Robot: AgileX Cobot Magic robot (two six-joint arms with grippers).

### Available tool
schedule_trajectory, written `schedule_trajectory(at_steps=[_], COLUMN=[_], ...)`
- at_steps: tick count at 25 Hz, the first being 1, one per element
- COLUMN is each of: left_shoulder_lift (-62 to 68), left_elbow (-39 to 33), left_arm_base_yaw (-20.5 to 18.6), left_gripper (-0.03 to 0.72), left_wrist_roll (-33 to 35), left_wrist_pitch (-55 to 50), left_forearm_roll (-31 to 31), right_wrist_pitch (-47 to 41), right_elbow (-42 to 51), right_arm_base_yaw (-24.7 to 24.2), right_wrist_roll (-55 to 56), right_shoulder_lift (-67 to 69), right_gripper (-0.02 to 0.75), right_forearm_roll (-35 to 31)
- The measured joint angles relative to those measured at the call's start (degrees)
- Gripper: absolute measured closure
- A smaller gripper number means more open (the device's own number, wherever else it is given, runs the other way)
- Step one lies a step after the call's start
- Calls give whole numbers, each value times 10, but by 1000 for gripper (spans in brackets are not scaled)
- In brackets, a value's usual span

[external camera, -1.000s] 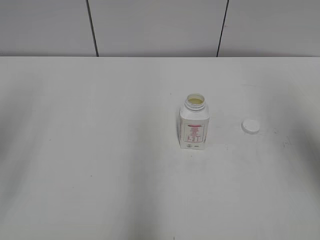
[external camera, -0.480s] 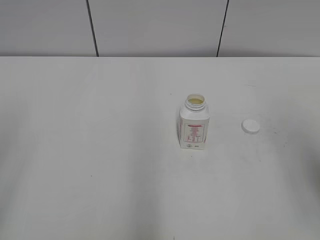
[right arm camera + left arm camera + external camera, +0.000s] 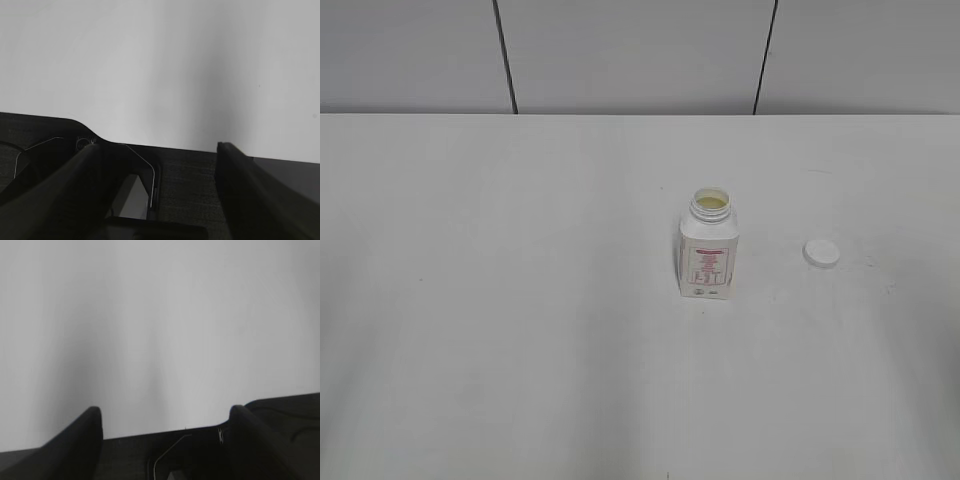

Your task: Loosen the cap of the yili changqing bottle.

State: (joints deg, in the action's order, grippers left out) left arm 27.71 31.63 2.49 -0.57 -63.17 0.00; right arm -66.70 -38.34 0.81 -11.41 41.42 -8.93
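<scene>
The broad white table [image 3: 520, 330] fills the exterior view from the bottom edge up to a pale grey panelled wall [image 3: 630, 55] crossed by two dark vertical seams along the top of the frame. Right of centre stands the small white squarish plastic bottle [image 3: 707, 258], upright, its label of red print facing the camera and its wide round neck uncovered, showing a pale yellowish interior. The small round white plastic screw cap [image 3: 821, 253] lies flat on the table further right, at about the bottle's mid-height in the frame and well apart from it. Neither arm appears in the exterior view. In the left wrist view the left gripper [image 3: 165, 422] occupies the lower edge of the frame: its two dark fingers [image 3: 82, 440] stand wide apart with only bare white tabletop between and beyond them. In the right wrist view the right gripper [image 3: 156, 150] likewise sits along the bottom, its dark fingers [image 3: 240, 170] spread wide and holding nothing, over plain white surface.
</scene>
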Motion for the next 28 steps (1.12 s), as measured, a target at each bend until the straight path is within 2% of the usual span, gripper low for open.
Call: schedule_trajectory(at_steps=[10,18,28], left_shoulder_lift=[-76,-138,-244], left_elbow=[-16,-16,-16], left_arm_base_yaw=[0,0,0], left_gripper=[207,207,207], left_wrist_roll=[0,0,0], left_wrist_pitch=[25,24,24], left_forearm_roll=[-10,-10,-12], right_wrist_pitch=[28,35,36], right_elbow=[84,85,85], right_arm_base_yaw=[0,0,0], right_wrist_roll=[0,1,1], right_shoulder_lift=[-68,-125,-271], right_gripper=[182,182,183], right_forearm_roll=[10,11,11])
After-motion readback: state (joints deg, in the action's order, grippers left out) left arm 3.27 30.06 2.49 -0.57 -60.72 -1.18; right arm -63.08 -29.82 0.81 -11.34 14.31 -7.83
